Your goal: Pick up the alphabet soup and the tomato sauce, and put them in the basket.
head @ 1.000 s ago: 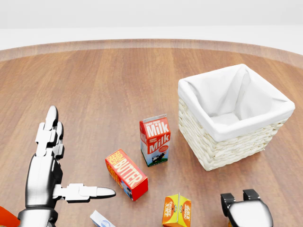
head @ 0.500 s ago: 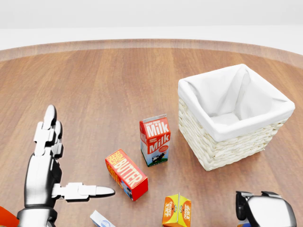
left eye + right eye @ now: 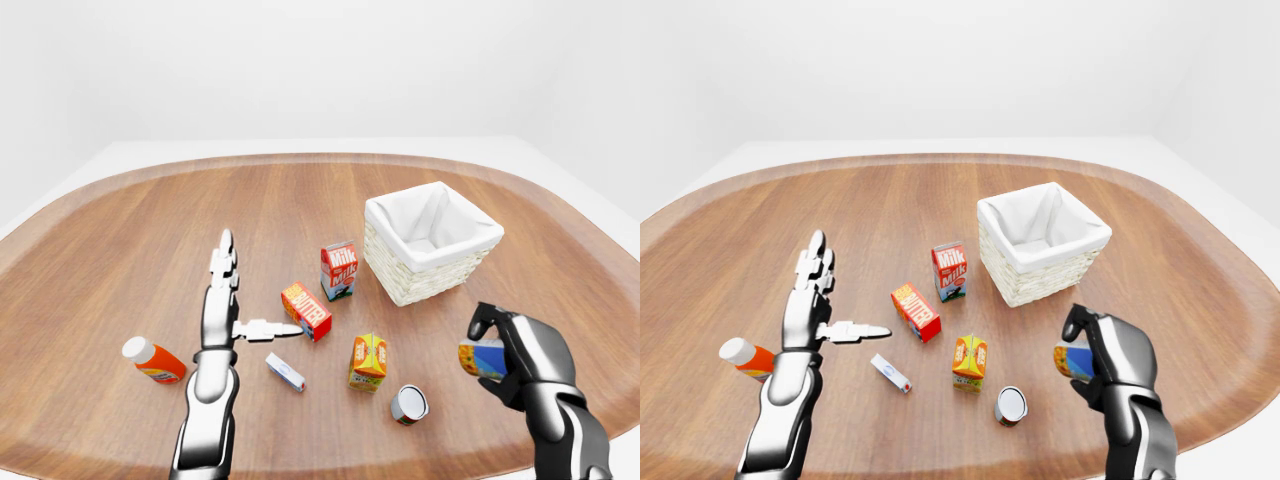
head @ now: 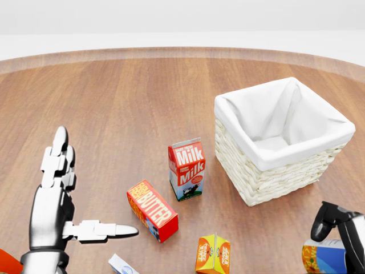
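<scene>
Holding one can: the right hand [image 3: 515, 350], fingers closed round a can with a blue and orange label [image 3: 482, 357], lifted clear of the worktop [image 3: 120, 230] at the lower right of the left-eye view, near the basket [image 3: 432, 240] but not yet over it. Which of the two task cans this is cannot be read from the label; it is judged the alphabet soup by its colouring.

Second can [image 3: 409, 404]: lies on its side on the worktop, silver end toward the camera, just beside the orange juice carton [image 3: 368, 361]. Judged the tomato sauce; label not legible.

Left hand [image 3: 225, 300]: empty, fingers spread and straight, thumb pointing toward the butter box [image 3: 307, 311], touching nothing.

Basket: white cloth lining; no item is seen inside, though its floor is partly hidden by the near wall.

Progress, as judged: first can grasped and raised, none delivered. Remaining: carry it over the basket and release, then fetch the lying can.

Other stock: milk carton [image 3: 339, 270], upright; small white and blue packet [image 3: 285, 372], lying flat; orange bottle with white cap [image 3: 153, 361], lying flat.

Obscured: in the head view the right hand and its can are cut by the frame edge; the lying can does not show there at all.
</scene>
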Motion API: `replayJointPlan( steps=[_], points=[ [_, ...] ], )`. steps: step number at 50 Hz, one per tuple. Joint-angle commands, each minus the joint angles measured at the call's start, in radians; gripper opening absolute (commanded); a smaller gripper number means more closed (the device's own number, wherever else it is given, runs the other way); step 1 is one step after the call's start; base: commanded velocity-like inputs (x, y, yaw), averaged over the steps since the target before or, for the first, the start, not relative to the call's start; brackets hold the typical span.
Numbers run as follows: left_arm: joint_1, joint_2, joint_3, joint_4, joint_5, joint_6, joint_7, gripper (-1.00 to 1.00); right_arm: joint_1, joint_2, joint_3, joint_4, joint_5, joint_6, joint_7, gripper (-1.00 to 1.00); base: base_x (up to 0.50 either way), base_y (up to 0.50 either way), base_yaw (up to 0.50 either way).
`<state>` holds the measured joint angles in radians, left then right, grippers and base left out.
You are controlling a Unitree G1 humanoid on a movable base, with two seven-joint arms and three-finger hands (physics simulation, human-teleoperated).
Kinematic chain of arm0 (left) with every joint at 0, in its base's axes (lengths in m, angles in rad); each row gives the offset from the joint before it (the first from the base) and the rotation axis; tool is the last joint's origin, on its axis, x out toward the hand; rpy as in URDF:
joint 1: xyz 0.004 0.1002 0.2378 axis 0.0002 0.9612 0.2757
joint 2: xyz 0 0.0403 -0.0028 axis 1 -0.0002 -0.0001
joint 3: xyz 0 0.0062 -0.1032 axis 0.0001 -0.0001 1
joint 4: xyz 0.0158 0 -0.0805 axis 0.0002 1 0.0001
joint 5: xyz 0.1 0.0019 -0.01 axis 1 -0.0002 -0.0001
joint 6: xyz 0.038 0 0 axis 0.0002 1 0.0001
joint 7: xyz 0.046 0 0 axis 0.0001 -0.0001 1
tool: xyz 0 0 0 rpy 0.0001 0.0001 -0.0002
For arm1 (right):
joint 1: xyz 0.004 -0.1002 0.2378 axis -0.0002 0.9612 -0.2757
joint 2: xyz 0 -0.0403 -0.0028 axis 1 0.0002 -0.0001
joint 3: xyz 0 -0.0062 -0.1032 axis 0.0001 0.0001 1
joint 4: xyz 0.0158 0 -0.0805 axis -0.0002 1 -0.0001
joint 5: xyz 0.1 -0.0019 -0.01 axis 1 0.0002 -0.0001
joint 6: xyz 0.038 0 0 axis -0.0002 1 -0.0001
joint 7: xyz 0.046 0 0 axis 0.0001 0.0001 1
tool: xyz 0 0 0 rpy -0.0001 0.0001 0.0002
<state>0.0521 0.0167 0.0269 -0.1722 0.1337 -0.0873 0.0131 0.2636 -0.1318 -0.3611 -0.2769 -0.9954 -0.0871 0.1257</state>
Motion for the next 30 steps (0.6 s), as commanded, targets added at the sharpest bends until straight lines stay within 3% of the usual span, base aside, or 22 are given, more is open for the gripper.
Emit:
replayJointPlan(
  steps=[1, 3, 13, 30],
  points=[
    [0.007, -0.001, -0.003, -0.016, 0.003, 0.000, -0.004, 1.00, -0.044, 0.047, -0.077, -0.197, 0.159, 0.000, 0.138, -1.00, 0.00, 0.00, 0.00],
    [0.009, 0.000, -0.002, -0.009, 0.002, 0.000, -0.004, 1.00, -0.067, 0.042, -0.078, -0.239, 0.193, 0.000, 0.173, -1.00, 0.00, 0.00, 0.00],
    [0.013, 0.000, -0.002, -0.008, 0.003, 0.000, -0.006, 1.00, -0.155, 0.028, -0.040, -0.281, 0.229, 0.000, 0.147, -1.00, 0.00, 0.00, 0.00],
    [0.011, 0.000, -0.004, -0.010, 0.005, 0.000, -0.005, 1.00, -0.387, -0.103, 0.076, -0.136, 0.174, 0.000, 0.090, -1.00, 0.00, 0.00, 0.00]
  ],
)
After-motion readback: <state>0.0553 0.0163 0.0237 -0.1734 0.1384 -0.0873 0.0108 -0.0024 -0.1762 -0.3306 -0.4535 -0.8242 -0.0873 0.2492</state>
